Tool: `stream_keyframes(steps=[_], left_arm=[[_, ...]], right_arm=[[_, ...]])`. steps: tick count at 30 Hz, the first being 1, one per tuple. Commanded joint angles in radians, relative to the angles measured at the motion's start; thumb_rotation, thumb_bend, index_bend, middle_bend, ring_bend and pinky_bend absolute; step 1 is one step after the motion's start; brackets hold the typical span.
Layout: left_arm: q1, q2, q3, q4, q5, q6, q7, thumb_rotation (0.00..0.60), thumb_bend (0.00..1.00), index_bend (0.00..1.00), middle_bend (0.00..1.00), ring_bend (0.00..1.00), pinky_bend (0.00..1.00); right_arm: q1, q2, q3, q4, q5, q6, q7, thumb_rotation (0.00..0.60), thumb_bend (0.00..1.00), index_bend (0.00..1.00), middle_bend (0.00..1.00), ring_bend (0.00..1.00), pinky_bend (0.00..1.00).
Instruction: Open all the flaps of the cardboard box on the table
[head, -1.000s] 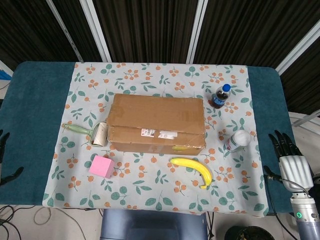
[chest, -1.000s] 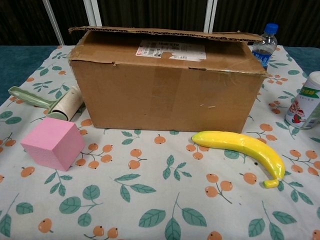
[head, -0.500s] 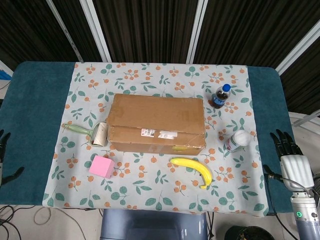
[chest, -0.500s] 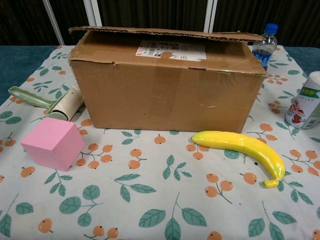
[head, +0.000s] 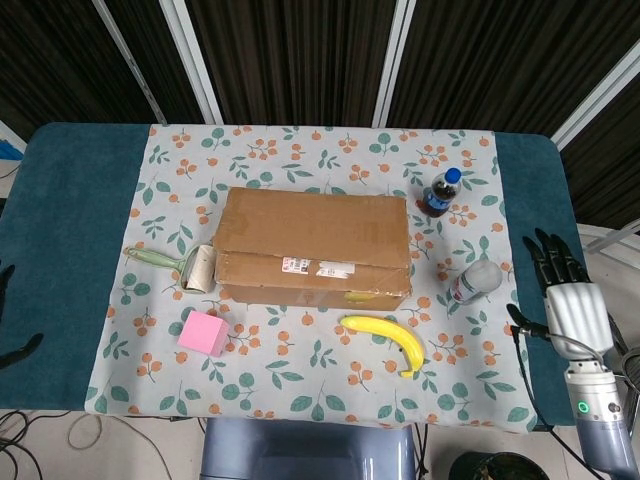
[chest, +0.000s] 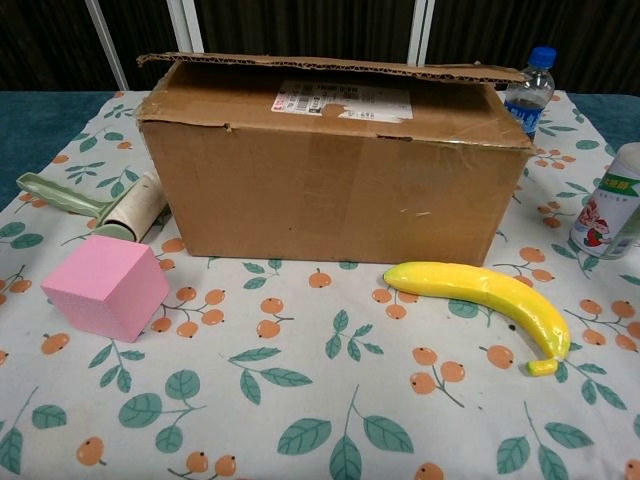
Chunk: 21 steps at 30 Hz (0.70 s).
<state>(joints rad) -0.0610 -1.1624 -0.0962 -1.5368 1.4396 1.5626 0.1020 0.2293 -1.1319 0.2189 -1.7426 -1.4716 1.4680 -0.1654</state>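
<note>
The cardboard box (head: 313, 246) lies in the middle of the floral cloth, its long top flaps folded down; the chest view shows the box (chest: 335, 170) with the rear flap's edge slightly raised. My right hand (head: 562, 296) hovers at the table's right edge, fingers spread and empty, well clear of the box. Of my left hand (head: 8, 328) only dark fingertips show at the far left edge, holding nothing I can see.
A lint roller (head: 183, 266) lies against the box's left end. A pink cube (head: 204, 333) and a banana (head: 388, 338) lie in front of it. A cola bottle (head: 440, 192) and a white bottle (head: 474, 281) stand to the right.
My right hand has moved up and slightly inward along the right table edge. The left hand has slipped further out of view. The box is unchanged.
</note>
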Motion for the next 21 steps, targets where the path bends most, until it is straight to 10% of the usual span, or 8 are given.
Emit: stream_keyframes(steps=[1,21], left_arm=[[0.0,0.0,-0.003,-0.002,-0.003,0.001,0.003,0.6,0.12,0.0,0.0,0.0,0.0],[-0.006,0.003,-0.012,-0.013,-0.031,-0.025,0.0,0.6,0.12,0.0,0.0,0.0,0.0]], right_arm=[[0.075,0.051,0.079,-0.128,0.074,-0.076,-0.071,0.6,0.28,0.0,0.0,0.0,0.25],[0.276,-0.102,0.114,-0.215,0.339,-0.202,-0.31,0.6,0.26,0.0,0.0,0.0,0.25]])
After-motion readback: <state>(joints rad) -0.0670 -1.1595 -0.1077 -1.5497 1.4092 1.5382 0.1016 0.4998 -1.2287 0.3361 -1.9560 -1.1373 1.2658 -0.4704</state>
